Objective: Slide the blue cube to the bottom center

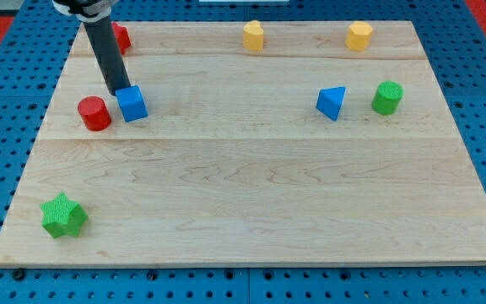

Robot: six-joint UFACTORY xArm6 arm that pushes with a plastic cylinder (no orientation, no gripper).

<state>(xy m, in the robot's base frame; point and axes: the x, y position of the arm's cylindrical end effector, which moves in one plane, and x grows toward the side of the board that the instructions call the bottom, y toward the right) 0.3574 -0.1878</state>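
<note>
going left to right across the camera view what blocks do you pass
green star block → red cylinder → red block → blue cube → yellow block → blue triangular block → yellow hexagonal block → green cylinder

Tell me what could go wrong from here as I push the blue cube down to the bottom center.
1. My tip sits at the upper left edge of the blue cube, so an off-centre push may spin it or let it slip aside.
2. The red cylinder stands just left of the cube; a leftward drift could knock it along.
3. The rod hides part of another red block at the view's top, so that block's position is uncertain.
</note>
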